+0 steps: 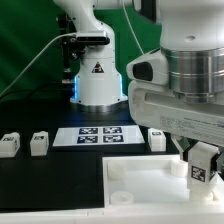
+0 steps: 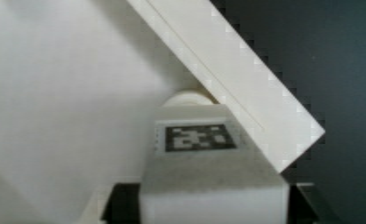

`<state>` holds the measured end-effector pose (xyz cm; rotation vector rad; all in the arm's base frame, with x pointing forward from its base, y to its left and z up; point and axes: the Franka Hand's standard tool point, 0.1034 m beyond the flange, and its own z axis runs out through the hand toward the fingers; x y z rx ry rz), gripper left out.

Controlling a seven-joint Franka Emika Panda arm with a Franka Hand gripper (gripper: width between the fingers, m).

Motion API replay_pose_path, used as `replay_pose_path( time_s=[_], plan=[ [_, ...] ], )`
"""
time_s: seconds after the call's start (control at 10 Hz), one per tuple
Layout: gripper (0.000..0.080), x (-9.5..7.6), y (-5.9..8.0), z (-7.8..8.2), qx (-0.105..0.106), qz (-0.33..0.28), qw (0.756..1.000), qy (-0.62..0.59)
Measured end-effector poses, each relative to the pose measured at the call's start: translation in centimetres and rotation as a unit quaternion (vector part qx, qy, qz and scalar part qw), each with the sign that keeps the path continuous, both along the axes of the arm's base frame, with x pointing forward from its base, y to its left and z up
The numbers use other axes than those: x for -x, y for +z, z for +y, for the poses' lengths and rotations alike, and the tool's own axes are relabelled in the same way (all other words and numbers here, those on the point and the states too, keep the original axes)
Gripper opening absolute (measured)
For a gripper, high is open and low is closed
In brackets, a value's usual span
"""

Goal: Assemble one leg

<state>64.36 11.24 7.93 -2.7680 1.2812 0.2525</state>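
The gripper (image 1: 201, 160) clamps the leg (image 1: 200, 172) by the tabletop's near edge; only the wrist view shows its tip apparently touching the panel (image 2: 73, 100).

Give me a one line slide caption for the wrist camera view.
Wrist view: the pincer holds a tagged white leg beside the edge of the white panel.

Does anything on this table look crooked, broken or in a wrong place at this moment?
Nothing looks broken or spilled. The loose legs sit apart beside the marker board. Only one point: in the wrist view the panel edge runs slanted against the leg in the end effector, so they are not squared.
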Motion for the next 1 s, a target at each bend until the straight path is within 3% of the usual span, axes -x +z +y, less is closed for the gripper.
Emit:
replay_pose_path(
  time_s=[0.3,0.5,0.6,0.7,0.8,0.9,1.0],
  plan=[
    [0.0297,0.7,0.0,-0.2,-0.016,-0.010,0.987,-0.161],
    [0.0297,0.7,0.0,0.1,-0.011,0.010,0.966,-0.258],
    [0.0297,0.6,0.0,0.4,-0.013,0.013,0.952,-0.306],
    [0.0297,0.6,-0.1,1.1,-0.023,0.008,0.917,-0.398],
    [0.0297,0.7,-0.1,1.5,-0.028,0.002,0.910,-0.413],
    [0.0370,0.7,-0.1,1.6,-0.029,0.001,0.914,-0.404],
    [0.0370,0.7,-0.1,1.6,-0.029,-0.001,0.919,-0.394]
  ],
)
